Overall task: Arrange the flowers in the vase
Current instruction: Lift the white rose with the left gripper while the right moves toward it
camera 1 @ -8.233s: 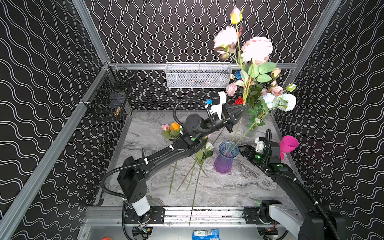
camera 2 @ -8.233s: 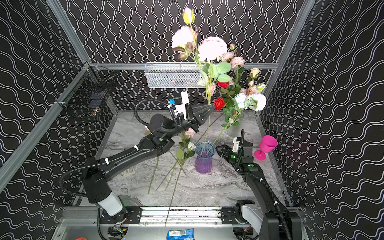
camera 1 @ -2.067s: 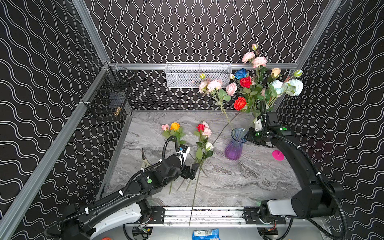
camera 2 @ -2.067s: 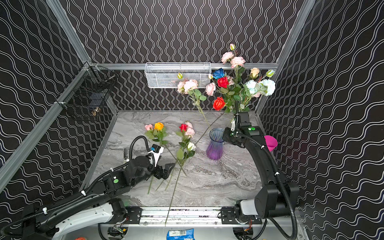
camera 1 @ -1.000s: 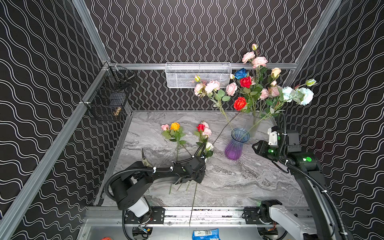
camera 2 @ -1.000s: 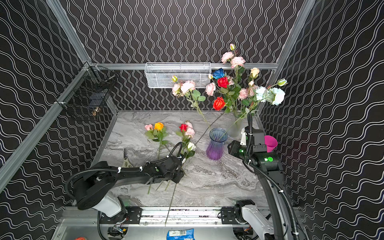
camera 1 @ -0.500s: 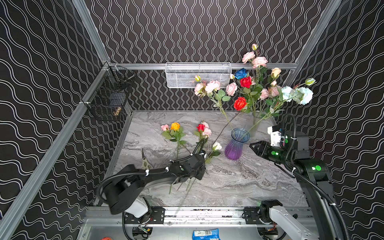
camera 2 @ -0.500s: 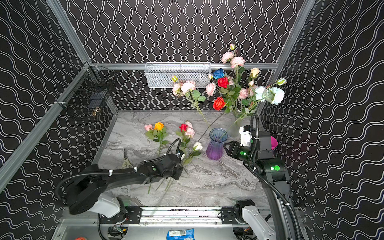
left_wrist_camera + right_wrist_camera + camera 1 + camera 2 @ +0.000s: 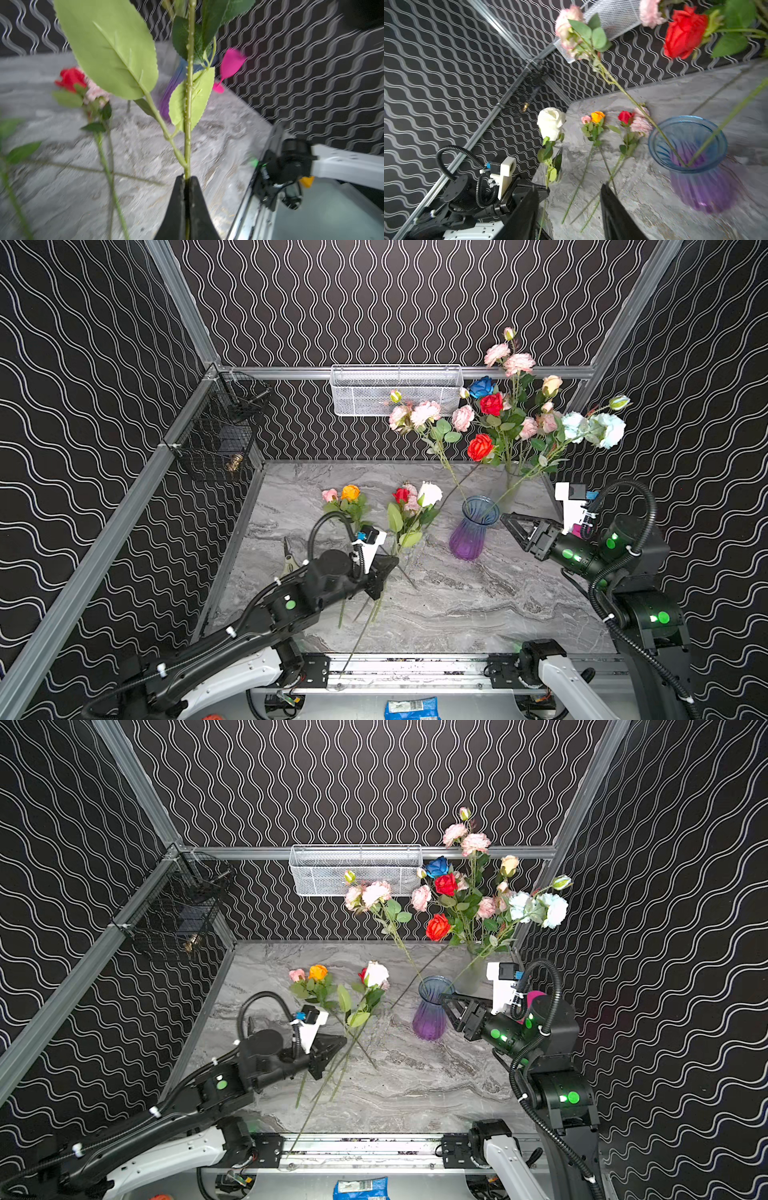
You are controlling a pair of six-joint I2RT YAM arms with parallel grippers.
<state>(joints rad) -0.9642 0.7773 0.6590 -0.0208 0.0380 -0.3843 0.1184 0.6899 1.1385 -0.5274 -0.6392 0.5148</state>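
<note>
On the grey marbled counter (image 9: pixel 457 605), the left hand (image 9: pixel 383 570) is pinching the green stem of a white rose (image 9: pixel 429 493), its jaws closed tight around the stem partway along its length. From the hand, the stem is running up and away toward the back wall, with the bloom raised clear of the counter. A long tail is trailing down toward the front rail (image 9: pixel 415 662).

The vase (image 9: pixel 467 539), blue at the rim and purple at the base, is standing upright to the right of that hand and a little farther back, well apart from it. The coming move is therefore looking like a lift and a swing to the right, tipping the tail end down into the mouth.

A red-and-pink flower (image 9: pixel 401 495) is lying on the counter just beside the held rose, and an orange-and-pink flower (image 9: pixel 350 492) is lying farther left. Two stems are already leaning in the vase. A pink spray (image 9: pixel 415 414) is slanting left across the likely path, and pale-blue blooms (image 9: pixel 598 429) are tilting toward the right wall.

The right hand (image 9: pixel 510 524) is hovering just beside the vase on its right, jaws apart and holding nothing. It is the nearer of the two to the vase. Behind it, a clear vase (image 9: pixel 512 483) is crowded with blooms, and a pink goblet (image 9: pixel 534 996) is standing near the right arm.
</note>
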